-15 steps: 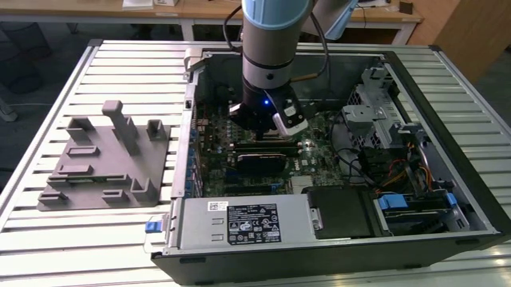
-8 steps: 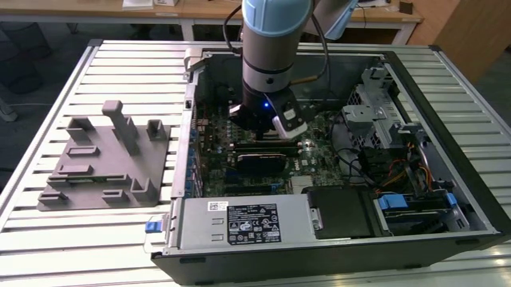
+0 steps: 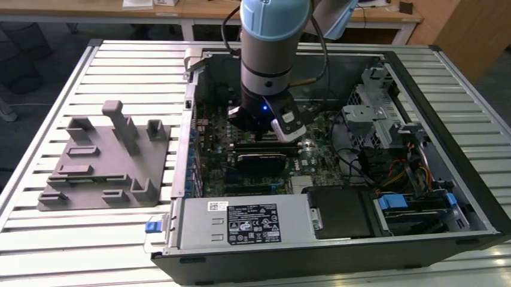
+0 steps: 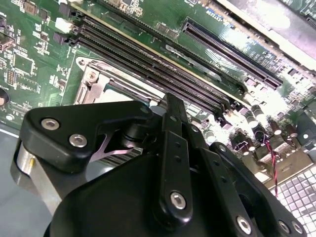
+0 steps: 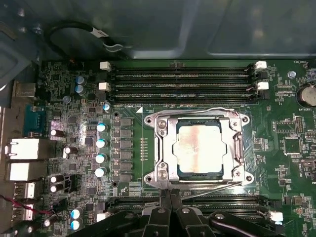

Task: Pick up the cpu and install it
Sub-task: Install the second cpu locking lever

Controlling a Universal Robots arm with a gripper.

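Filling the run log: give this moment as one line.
stage: cpu seated in socket frame | gripper: beside socket, over motherboard | arm inside computer case

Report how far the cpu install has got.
Done, by the look of it: the cpu lies flat in the metal socket frame on the motherboard. In hand: nothing seen; the gripper hangs just beside the socket, fingers together. Left: whether the frame is latched cannot be told.
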